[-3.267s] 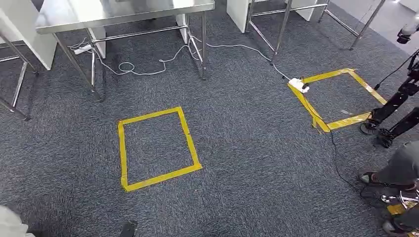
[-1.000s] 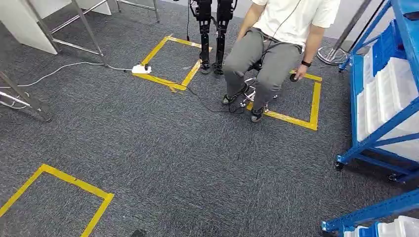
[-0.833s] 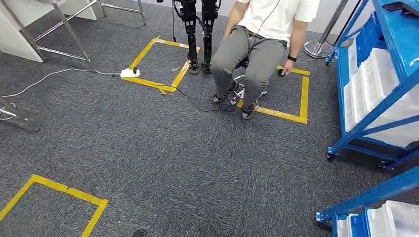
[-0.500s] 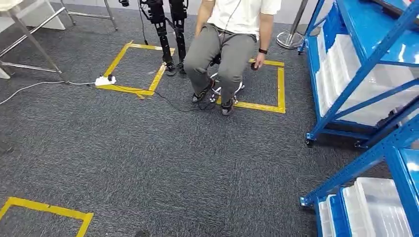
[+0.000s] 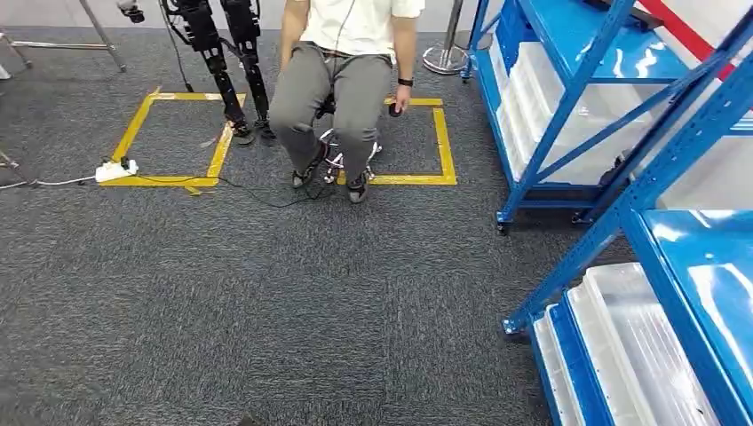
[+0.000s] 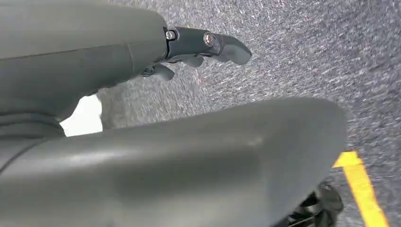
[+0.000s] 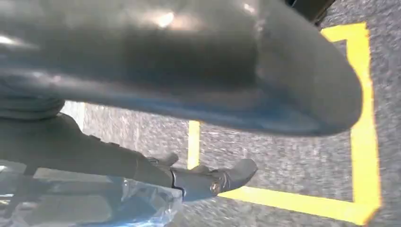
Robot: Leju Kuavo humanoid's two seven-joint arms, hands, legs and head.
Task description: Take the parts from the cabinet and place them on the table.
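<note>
My left hand (image 6: 198, 47) hangs at my side over the carpet with loose fingers and nothing in it; my right hand (image 7: 208, 182) hangs near clear plastic, but it does not hold this. I judge I am in the approach step: the blue cabinet (image 5: 622, 177) with its clear trays (image 5: 639, 346) stands just at my right, so next I must face it and reach for the parts. Compared with a moment before, my view has turned, so the cabinet is nearer and the seated person (image 5: 342, 80) lies farther to its left.

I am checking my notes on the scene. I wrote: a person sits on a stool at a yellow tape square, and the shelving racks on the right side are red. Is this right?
Not fully. The shelving racks are blue, not red, as the head view shows. The rest holds: a person sits on a stool at a yellow tape square, and the racks stand on the right side.
</note>
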